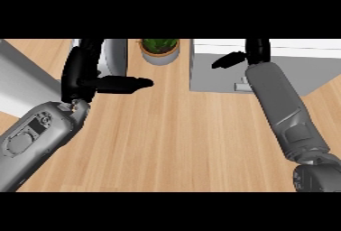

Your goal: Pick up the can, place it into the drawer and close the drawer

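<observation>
A white and grey drawer unit (216,67) stands at the counter's far right, with a small pale handle (242,85) at its near edge. My right hand (257,48) is over it, fingers straight and pointing away, thumb spread to the left, and nothing shows in it. I cannot tell whether the drawer is open. A grey upright cylinder (117,53), possibly the can, stands at the far left. My left hand (81,67) is just in front of it, open, fingers up and thumb pointing right, and hides its left side.
A potted green plant (160,48) sits at the back between the cylinder and the drawer unit. A grey slanted panel (20,81) runs along the left edge. Bare wooden counter (173,140) lies between my forearms.
</observation>
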`<move>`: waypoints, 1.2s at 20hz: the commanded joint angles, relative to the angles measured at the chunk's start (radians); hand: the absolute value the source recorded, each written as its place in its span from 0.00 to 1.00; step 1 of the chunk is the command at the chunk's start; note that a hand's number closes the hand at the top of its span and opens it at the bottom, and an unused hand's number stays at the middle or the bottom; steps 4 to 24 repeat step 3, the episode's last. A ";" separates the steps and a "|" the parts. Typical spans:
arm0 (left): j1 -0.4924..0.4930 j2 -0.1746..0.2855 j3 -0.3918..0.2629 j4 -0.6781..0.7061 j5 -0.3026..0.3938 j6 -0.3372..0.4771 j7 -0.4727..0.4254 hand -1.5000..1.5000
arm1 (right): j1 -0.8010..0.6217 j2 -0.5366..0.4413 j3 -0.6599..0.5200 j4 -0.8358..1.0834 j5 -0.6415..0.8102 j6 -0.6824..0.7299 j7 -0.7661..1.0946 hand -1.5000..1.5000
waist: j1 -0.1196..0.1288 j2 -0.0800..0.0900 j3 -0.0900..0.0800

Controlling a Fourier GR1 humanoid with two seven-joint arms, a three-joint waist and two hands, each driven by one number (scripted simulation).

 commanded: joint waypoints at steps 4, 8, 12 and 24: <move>0.076 0.041 0.039 -0.084 0.005 -0.006 0.013 0.00 | -0.071 0.032 -0.088 -0.020 -0.122 0.032 -0.012 0.00 | 0.004 -0.016 -0.007; 0.076 0.041 0.039 -0.084 0.005 -0.006 0.013 0.00 | -0.071 0.032 -0.088 -0.020 -0.122 0.032 -0.012 0.00 | 0.004 -0.016 -0.007; 0.076 0.041 0.039 -0.084 0.005 -0.006 0.013 0.00 | -0.071 0.032 -0.088 -0.020 -0.122 0.032 -0.012 0.00 | 0.004 -0.016 -0.007; 0.076 0.041 0.039 -0.084 0.005 -0.006 0.013 0.00 | -0.071 0.032 -0.088 -0.020 -0.122 0.032 -0.012 0.00 | 0.004 -0.016 -0.007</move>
